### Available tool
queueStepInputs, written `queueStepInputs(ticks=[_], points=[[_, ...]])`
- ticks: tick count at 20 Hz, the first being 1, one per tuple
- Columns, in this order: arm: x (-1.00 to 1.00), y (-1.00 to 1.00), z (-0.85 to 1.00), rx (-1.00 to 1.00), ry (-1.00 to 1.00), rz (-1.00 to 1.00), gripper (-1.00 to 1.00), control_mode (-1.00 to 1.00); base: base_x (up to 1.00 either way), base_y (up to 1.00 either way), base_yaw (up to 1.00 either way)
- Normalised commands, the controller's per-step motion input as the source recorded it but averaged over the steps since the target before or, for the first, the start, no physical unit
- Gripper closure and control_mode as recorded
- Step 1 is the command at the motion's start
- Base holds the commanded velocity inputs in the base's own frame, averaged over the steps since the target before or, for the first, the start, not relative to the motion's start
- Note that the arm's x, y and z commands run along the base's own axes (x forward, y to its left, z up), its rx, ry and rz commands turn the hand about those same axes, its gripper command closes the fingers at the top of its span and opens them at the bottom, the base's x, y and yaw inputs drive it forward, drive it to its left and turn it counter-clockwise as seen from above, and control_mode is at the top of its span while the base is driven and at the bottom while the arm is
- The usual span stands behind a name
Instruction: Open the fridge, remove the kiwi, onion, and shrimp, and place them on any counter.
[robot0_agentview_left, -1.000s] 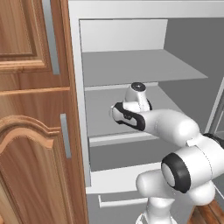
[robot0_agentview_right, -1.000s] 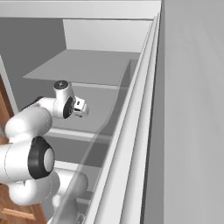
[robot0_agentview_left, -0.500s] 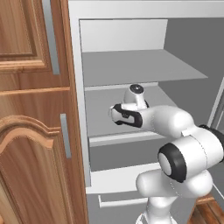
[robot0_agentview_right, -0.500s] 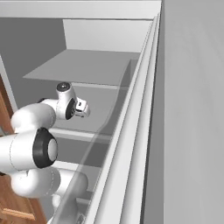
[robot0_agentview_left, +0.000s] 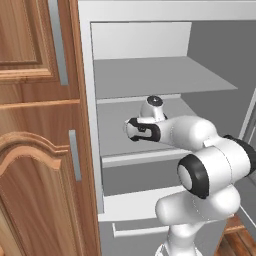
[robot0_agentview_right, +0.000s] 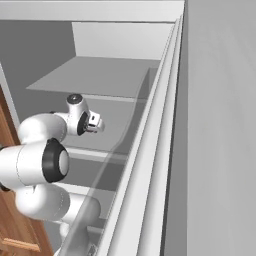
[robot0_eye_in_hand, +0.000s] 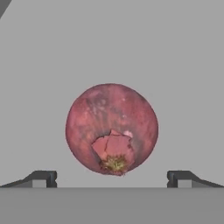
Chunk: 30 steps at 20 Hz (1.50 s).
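Already the fridge (robot0_agentview_left: 150, 75) stands open, and the arm reaches into its middle shelf (robot0_agentview_left: 120, 130), wrist bent so the end effector (robot0_eye_in_hand: 112, 178) points roughly level along the shelf. Its fingertips (robot0_eye_in_hand: 41, 178) stand wide apart and hold nothing. Just ahead of them, centred in the gap, lies the onion (robot0_eye_in_hand: 112, 129), reddish-purple and round, with its papery root end turned toward the camera. That lining-up looks deliberate: with the ball square between the open tips, a short push forward should bring both pads to its widest part before they close. A round, smooth thing like this may roll or squirt out if caught off centre, so the centring matters.

The onion rests on a plain light-grey shelf with nothing else beside it in the hand view. From the base, the fridge shows white walls, another shelf above and a drawer (robot0_agentview_left: 145, 227) below. Brown wooden cabinet doors (robot0_agentview_left: 35, 150) with grey bar handles stand to the left. In the right base view the fridge door (robot0_agentview_right: 210, 130) edge runs close along the right side.
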Motion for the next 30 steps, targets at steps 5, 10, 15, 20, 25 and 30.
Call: queueStepInputs(ticks=[5,10,15,20,25,30], points=[[0.17,0.0,0.0,0.0,0.0,0.0,-1.0,-1.0,0.0,0.0,0.0],[0.13,0.0,-0.04,0.0,0.0,0.0,-1.0,-1.0,0.0,0.0,0.0],[0.11,0.0,-0.06,0.0,0.0,0.0,-1.0,-1.0,0.0,0.0,0.0],[0.01,0.0,-0.13,0.0,0.0,0.0,-1.0,-1.0,0.0,0.0,0.0],[0.07,0.0,-0.21,0.0,0.0,0.0,1.0,-1.0,0.0,0.0,0.0],[0.07,0.0,-0.23,0.0,0.0,0.0,1.0,-1.0,0.0,0.0,0.0]])
